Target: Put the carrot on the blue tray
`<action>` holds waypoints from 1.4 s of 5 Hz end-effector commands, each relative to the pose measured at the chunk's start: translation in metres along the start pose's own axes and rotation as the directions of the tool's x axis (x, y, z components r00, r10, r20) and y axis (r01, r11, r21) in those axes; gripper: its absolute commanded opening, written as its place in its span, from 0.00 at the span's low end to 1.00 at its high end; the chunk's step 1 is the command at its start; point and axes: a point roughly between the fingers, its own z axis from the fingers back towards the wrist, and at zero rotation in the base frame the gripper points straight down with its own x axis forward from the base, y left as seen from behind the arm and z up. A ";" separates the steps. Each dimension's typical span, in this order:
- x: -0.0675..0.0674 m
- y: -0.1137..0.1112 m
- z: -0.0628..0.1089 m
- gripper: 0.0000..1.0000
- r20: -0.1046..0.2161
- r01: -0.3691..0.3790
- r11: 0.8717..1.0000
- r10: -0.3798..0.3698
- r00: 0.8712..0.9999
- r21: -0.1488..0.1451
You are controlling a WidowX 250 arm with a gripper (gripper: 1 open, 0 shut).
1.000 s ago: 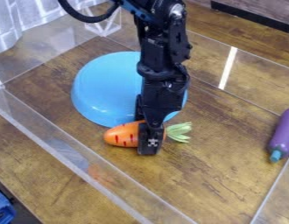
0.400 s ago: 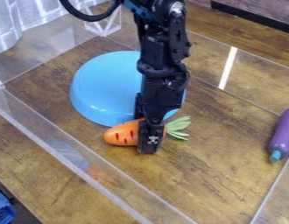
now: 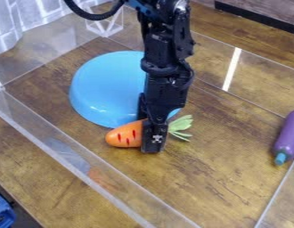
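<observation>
The orange toy carrot (image 3: 125,135) lies on the wooden table just in front of the blue tray (image 3: 104,85), its light green leafy top (image 3: 181,126) pointing right. My black gripper (image 3: 152,138) comes straight down onto the carrot's right part, near where the leaves begin. Its fingers (image 3: 151,145) sit at the carrot, and they look closed around it, though the arm hides the far side. The tray is a round light-blue dome behind and left of the gripper, partly covered by the arm.
A purple eggplant-like toy (image 3: 286,135) lies at the right edge. Clear plastic walls (image 3: 61,142) fence the work area at the left and front. A blue object (image 3: 1,214) shows at the bottom left corner.
The gripper and carrot have shifted very slightly; the leafy top has moved a little up and left. The blue tray has also shifted slightly up and left. Otherwise nothing has moved.
</observation>
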 end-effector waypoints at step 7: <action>-0.008 0.011 0.001 0.00 0.008 -0.028 1.000 0.028 1.000 -0.015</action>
